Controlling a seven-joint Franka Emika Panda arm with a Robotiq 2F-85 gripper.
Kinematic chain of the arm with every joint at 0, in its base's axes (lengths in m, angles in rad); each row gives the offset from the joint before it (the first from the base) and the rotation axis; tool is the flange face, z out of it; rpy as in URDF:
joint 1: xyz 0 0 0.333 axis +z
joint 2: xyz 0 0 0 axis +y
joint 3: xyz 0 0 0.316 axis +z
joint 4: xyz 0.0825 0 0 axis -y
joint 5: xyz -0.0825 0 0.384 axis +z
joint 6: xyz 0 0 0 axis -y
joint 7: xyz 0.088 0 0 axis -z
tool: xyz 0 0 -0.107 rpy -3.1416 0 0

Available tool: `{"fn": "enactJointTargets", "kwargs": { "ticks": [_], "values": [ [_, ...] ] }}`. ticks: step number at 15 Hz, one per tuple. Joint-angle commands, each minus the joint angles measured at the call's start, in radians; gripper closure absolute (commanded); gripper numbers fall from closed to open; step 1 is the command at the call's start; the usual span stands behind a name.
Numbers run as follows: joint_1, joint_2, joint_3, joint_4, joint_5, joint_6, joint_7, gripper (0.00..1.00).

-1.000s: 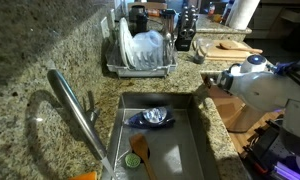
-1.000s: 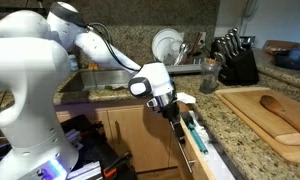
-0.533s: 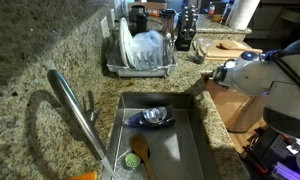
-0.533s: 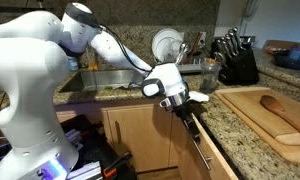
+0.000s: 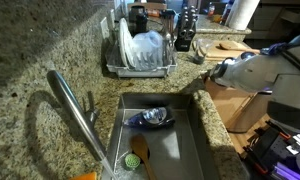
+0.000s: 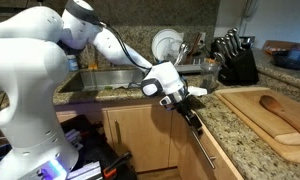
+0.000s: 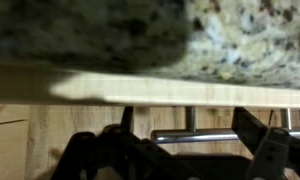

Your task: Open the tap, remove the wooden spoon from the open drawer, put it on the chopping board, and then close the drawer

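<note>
The tap (image 5: 78,112) slants over the sink; no water shows. The wooden spoon (image 6: 280,108) lies on the chopping board (image 6: 252,122), which also shows far back in an exterior view (image 5: 233,45). The drawer (image 6: 204,160) is pushed in under the counter edge, and its inside is hidden. My gripper (image 6: 193,117) is at the drawer front. In the wrist view my gripper (image 7: 190,140) is open, with its fingers spread along the steel bar handle (image 7: 215,135) on the light-wood drawer front (image 7: 90,88). It holds nothing.
The sink (image 5: 180,150) holds a blue object (image 5: 152,117) and a darker orange-brown spoon (image 5: 140,151). A dish rack (image 5: 140,55) stands behind it. A knife block (image 6: 233,60) stands at the back of the granite counter (image 6: 225,140). Cabinet doors (image 6: 135,140) are below.
The drawer has gone from open, with utensils showing, to pushed in under the counter. My gripper has moved with its front towards the counter edge.
</note>
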Motion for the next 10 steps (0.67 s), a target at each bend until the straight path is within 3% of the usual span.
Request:
{"fn": "enactJointTargets", "kwargs": {
  "ticks": [1,4,5,10],
  "values": [
    [0.032,-0.049,-0.036,0.044,0.236,0.026,-0.263,0.00],
    [0.063,-0.015,-0.062,0.060,0.415,-0.052,-0.407,0.00],
    [-0.021,-0.147,0.019,0.079,0.420,0.076,-0.516,0.00],
    [-0.095,-0.231,0.110,0.090,0.418,0.183,-0.621,0.00]
  ]
}}
